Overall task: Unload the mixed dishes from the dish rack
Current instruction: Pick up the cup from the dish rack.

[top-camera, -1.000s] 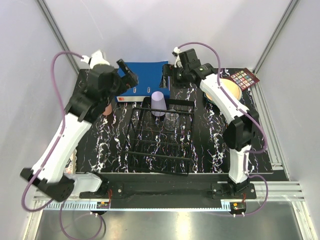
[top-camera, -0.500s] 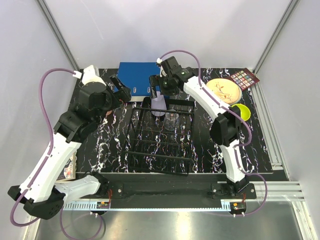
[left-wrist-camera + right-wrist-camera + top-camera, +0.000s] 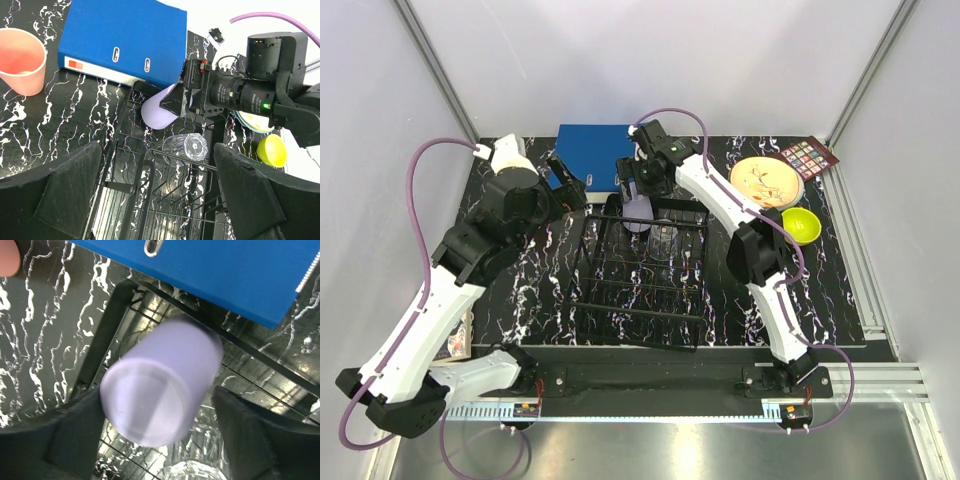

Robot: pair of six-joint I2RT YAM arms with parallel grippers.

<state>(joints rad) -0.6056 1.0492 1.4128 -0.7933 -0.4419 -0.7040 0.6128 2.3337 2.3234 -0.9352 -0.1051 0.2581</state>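
Note:
The black wire dish rack [image 3: 642, 285] stands mid-table. A lilac cup [image 3: 160, 390] lies on its side at the rack's far edge, also in the left wrist view [image 3: 156, 111]. My right gripper [image 3: 157, 445] is open with a finger on each side of the cup. A clear glass [image 3: 186, 147] lies in the rack just in front of the cup. My left gripper [image 3: 160, 200] is open and empty above the table just left of the rack. A salmon-pink cup [image 3: 20, 60] stands upright on the table left of the rack. The stacked plates [image 3: 767, 180] and yellow bowl [image 3: 800, 224] sit at the far right.
A blue binder [image 3: 595, 155] lies flat just behind the rack, close to both grippers. A small dark card [image 3: 807, 157] lies at the far right corner. White walls enclose the black marbled table [image 3: 740, 310].
My right gripper moved a little left and came down around the lilac cup. My left arm drew back and lowered toward the rack's far left corner.

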